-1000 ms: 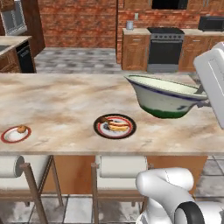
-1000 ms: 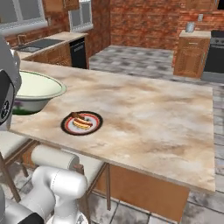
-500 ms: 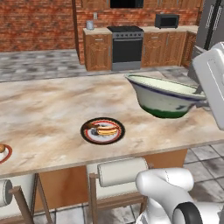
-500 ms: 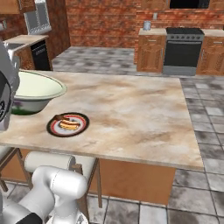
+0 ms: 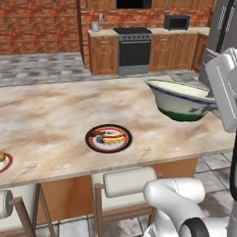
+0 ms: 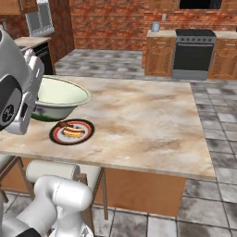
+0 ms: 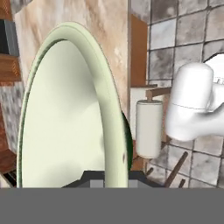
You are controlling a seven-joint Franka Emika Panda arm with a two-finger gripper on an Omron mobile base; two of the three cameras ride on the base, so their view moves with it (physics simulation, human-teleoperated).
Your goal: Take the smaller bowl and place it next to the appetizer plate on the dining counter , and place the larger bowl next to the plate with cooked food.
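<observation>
Appetizer plate (image 5: 3,160) sits at far left edge of left base view, near front edge of worktop (image 5: 51,111). Not the target for this step.

Food plate (image 5: 109,138), dark-rimmed, lies near the front edge, mid-worktop. Stool cushion (image 5: 129,181) tucked just below it.

Large bowl (image 5: 179,100) hangs in the air over the right part of the worktop, to the right of the food plate and apart from it. Rim tilted a little, not level. In hand view the tool (image 7: 113,175) is clenched on the bowl's rim, wall pinched between the tips; bowl seen edge-on.

Step in hand, as judged: carry bowl to a spot beside the food plate and set it down.

How to do it well:
- Aim for bare marble just right of the food plate; near, not touching.
- Keep clear of the front edge; green base must land fully on the top.
- Level the bowl before lowering, so the base meets flat and does not rock.
- Lower slowly. A rim pinch gives weak hold on a wide bowl; a swing could slip it.
- Release only once base rests on marble, then lift straight off the rim.
</observation>
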